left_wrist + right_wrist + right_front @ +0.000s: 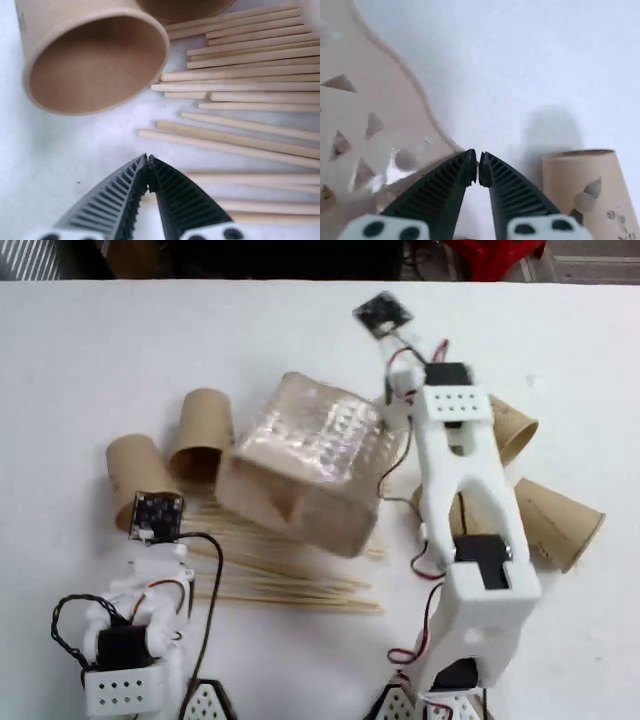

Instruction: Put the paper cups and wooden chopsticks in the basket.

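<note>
since nothing shows inside the basket (310,465), progress is judged at or near zero: every cup and stick seen lies on the table (90,350). the basket sits mid-table, tilted, patterned face up; i cannot tell which way its opening faces, and it may need righting first. two paper cups (203,435) lie on their sides just left of the basket; other cups (555,522) lie to its right, beside and partly under the right arm (465,490). wooden chopsticks (290,575) fan out on the near side, some running under the basket's near edge. the left gripper (148,159) hangs over the sticks, jaws closed on nothing, with a cup's open mouth just beside. the right gripper (477,156) is at the basket's far right corner, jaws closed on its rim, with a cup (585,190) near. room: far and far-left table lie open; the right side is crowded by cups; the far table edge is well beyond the basket.
</note>
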`<move>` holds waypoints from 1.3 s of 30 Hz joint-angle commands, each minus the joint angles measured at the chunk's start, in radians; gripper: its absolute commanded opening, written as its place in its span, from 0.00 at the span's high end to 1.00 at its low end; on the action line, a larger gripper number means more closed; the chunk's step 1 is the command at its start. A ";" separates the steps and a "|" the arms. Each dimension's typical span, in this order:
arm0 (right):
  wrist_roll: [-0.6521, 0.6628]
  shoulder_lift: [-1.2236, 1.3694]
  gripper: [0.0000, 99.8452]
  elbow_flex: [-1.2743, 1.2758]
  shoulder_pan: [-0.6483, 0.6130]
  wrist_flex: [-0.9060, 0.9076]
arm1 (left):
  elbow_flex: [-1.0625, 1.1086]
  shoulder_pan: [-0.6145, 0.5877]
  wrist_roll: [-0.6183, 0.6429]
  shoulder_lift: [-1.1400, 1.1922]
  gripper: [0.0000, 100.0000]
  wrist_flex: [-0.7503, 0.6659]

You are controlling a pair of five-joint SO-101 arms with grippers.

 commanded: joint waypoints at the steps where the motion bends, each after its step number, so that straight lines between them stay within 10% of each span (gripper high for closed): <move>1: -0.063 0.012 0.96 -0.087 0.065 0.015 | -0.002 0.005 -0.008 -0.008 0.97 0.003; 28: -0.206 -0.252 0.98 -0.169 0.054 0.367 | -0.002 0.005 -0.008 -0.008 0.97 0.003; 39: -0.203 -0.700 0.98 0.377 -0.033 0.182 | -0.002 0.005 -0.008 -0.008 0.97 0.003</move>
